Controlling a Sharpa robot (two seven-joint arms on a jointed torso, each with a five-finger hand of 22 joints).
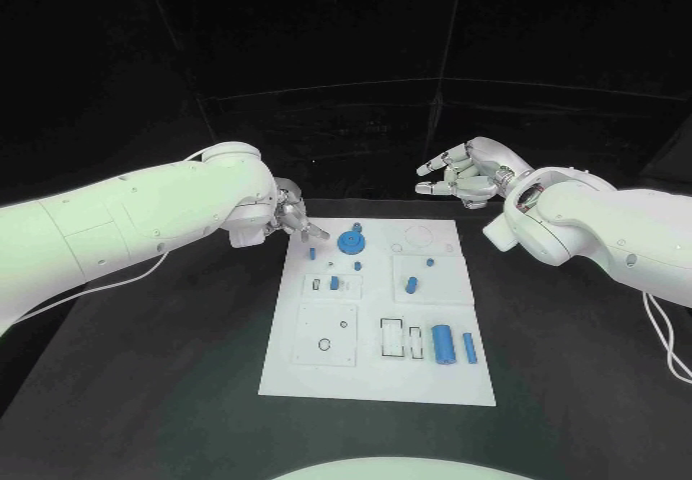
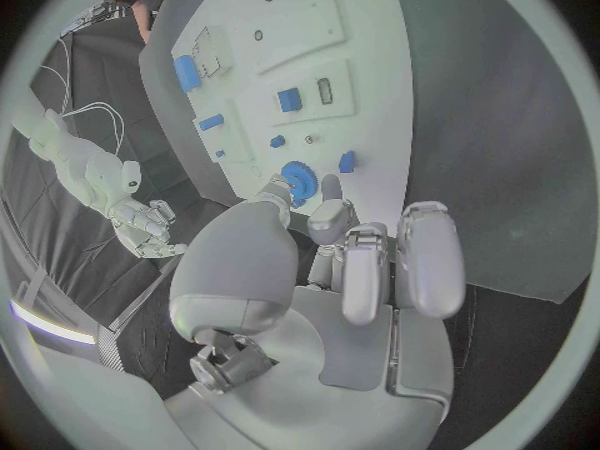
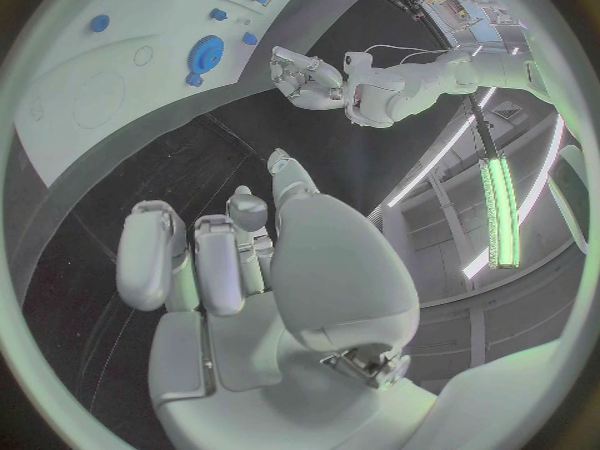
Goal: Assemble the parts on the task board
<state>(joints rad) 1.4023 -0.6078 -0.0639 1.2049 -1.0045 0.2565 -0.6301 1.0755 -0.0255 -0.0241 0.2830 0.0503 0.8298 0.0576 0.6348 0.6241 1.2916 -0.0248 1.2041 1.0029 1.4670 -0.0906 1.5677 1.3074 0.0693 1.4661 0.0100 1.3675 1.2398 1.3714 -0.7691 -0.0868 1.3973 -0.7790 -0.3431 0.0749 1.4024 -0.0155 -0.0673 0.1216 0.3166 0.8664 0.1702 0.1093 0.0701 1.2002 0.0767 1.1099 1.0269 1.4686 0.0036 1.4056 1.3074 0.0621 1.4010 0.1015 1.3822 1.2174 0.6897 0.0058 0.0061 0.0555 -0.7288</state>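
The left robot hand hovers at the far left corner of the task board, fingers loosely apart and, as far as the wrist view lets me judge, holding nothing. Just beyond its fingertips, toward the board's middle, sits the round blue gear with its small knob; a small blue peg lies just beside the hand on the near side. The right robot hand hangs past the board's far right corner, beyond the worktop's far edge, fingers spread and empty, well apart from the gear. The left robot hand is clearly the nearer one, so any grasp of the gear probably falls to it, reaching sideways across the board's far edge.
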